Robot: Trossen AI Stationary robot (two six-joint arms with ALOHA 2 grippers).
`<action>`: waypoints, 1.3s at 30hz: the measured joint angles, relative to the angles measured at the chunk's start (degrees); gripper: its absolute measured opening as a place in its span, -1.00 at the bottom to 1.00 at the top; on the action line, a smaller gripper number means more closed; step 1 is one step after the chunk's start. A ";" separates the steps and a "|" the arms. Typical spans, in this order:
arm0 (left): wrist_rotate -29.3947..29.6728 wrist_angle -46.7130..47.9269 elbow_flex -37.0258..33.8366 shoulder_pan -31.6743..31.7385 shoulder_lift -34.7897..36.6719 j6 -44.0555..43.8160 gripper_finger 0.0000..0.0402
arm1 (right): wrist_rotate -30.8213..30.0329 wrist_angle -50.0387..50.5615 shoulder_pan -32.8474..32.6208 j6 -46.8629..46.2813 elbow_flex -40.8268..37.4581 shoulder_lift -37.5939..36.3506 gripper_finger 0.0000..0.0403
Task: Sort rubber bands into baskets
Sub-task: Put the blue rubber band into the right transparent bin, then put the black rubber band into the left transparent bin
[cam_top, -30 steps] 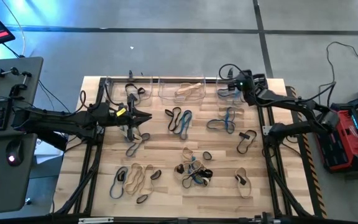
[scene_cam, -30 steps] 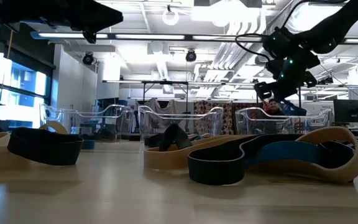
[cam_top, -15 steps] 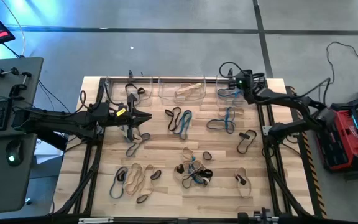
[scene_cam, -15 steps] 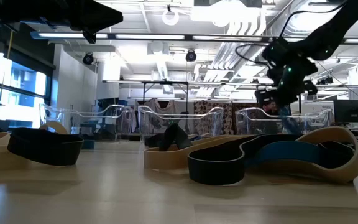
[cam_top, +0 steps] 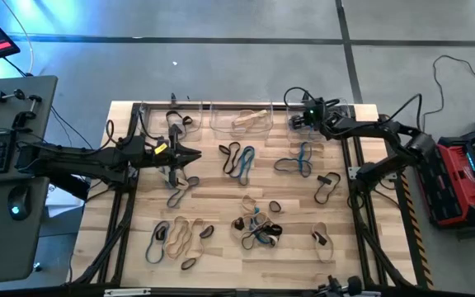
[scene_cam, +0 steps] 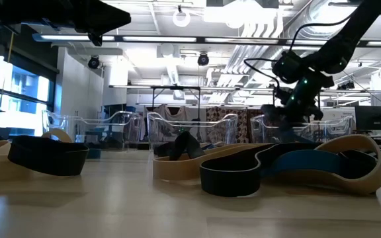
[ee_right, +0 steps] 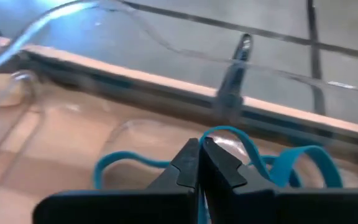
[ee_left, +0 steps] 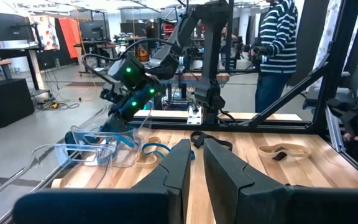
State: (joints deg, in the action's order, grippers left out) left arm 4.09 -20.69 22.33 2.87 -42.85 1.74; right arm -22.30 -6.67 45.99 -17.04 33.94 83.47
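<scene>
Reaching over the far right basket (cam_top: 310, 118), the right pincer (cam_top: 297, 121) hangs low inside its clear walls with its two dark fingers pressed together; in the right wrist view a blue rubber band (ee_right: 253, 158) curls around the fingertips, but whether it is pinched between them cannot be told. This basket is one of three clear baskets lined along the far edge of the wooden table (cam_top: 221, 198); taking the middle basket (cam_top: 242, 119) as the landmark, the right one stands just beside it on the right arm's side, and the left basket (cam_top: 171, 118) just beside it on the other. The middle basket holds tan bands, the left basket black ones. The left pincer (cam_top: 195, 154) hovers nearer the front of the table than the left basket, its fingers close together with a narrow gap and nothing visibly between them. Loose rubber bands (cam_top: 254, 227) in black, tan and blue lie scattered across the table in front of the middle basket, with a blue and black pair (cam_top: 238, 159) nearest it and a tangled cluster farther forward. In the left wrist view, a person in a striped top (ee_left: 278, 43) stands in the room beyond the table.
</scene>
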 joint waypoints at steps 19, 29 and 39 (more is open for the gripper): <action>-0.98 -3.14 0.69 -0.04 -11.93 -2.10 -0.84 | 1.06 0.57 -7.82 2.37 0.14 -12.72 -0.33; -2.42 -3.26 5.05 -1.62 -21.99 -1.62 -0.99 | -1.07 6.02 -21.14 5.53 0.17 -27.58 -0.91; -2.42 -3.24 7.39 -5.84 -29.87 -0.60 -1.00 | -15.27 3.53 -40.56 4.86 -3.02 -28.27 -0.99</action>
State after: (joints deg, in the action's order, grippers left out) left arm 1.67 -23.93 29.72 -2.97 -72.72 1.14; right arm -37.56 -3.14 5.44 -12.18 30.93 55.20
